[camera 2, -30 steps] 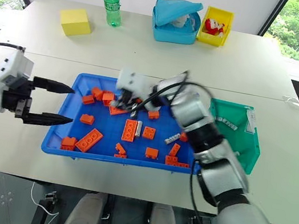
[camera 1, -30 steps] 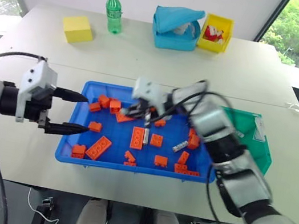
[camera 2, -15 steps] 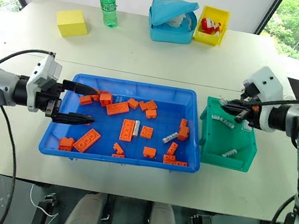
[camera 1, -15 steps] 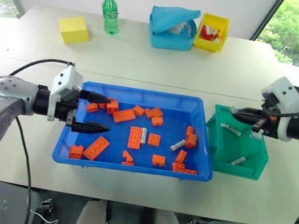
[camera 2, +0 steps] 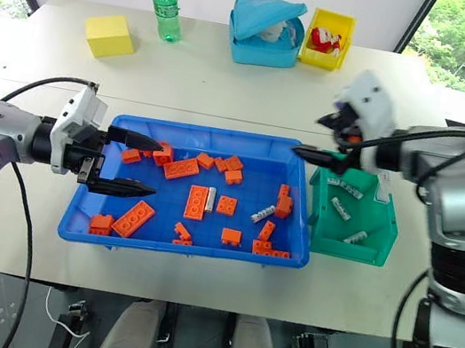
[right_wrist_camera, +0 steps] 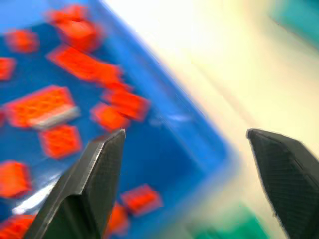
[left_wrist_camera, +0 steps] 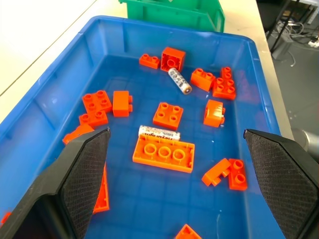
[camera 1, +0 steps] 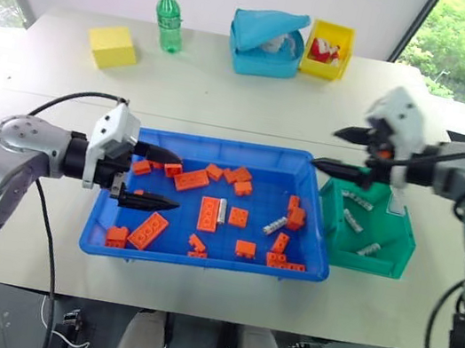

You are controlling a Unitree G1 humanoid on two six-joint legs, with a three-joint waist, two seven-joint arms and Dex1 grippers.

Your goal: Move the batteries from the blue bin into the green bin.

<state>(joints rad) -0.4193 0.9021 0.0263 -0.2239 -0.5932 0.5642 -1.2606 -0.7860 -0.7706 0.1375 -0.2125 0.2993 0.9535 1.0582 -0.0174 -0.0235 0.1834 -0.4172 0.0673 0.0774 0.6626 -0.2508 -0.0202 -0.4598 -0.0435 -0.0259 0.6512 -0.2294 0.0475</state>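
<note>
The blue bin (camera 1: 116, 221) sits at the near edge of the table (camera 1: 227, 101), just in front of me, scattered with orange toy bricks (camera 1: 149, 230). Two batteries (camera 1: 275, 226) lie in it: one right of the middle, tilted, among a few bricks, and a second (camera 1: 222, 210) touching the right side of a long orange brick (camera 1: 208, 213) near the centre. In my left wrist view the same two show clearly, the near one (left_wrist_camera: 158, 133) resting just beyond the long brick's (left_wrist_camera: 163, 154) far edge and the other (left_wrist_camera: 179, 81) lying farther on, beside a square brick (left_wrist_camera: 172, 59).

My left gripper (camera 1: 157, 181) hangs over the left end of the blue bin, pointing to the right, its two black fingers (camera 1: 150, 203) spread wide apart with nothing between them.

To the right of the blue bin, just beside it, stands the green bin (camera 1: 383, 264). Three batteries (camera 1: 353, 221) lie inside it, well apart from each other: one near the far wall, one in the middle, one toward the near right corner.

My right gripper (camera 1: 343, 151) hovers above the gap between the two bins, over the blue bin's far right corner, pointing left. Its fingers (camera 1: 335, 167) stand wide apart and empty.

Farther back on the table, from left to right, are a yellow block (camera 1: 111, 45), a green bottle (camera 1: 171, 18), a light-blue lidded box (camera 1: 270, 43) with its lid askew, and a small yellow bin (camera 1: 334, 40) touching the box's right side.
</note>
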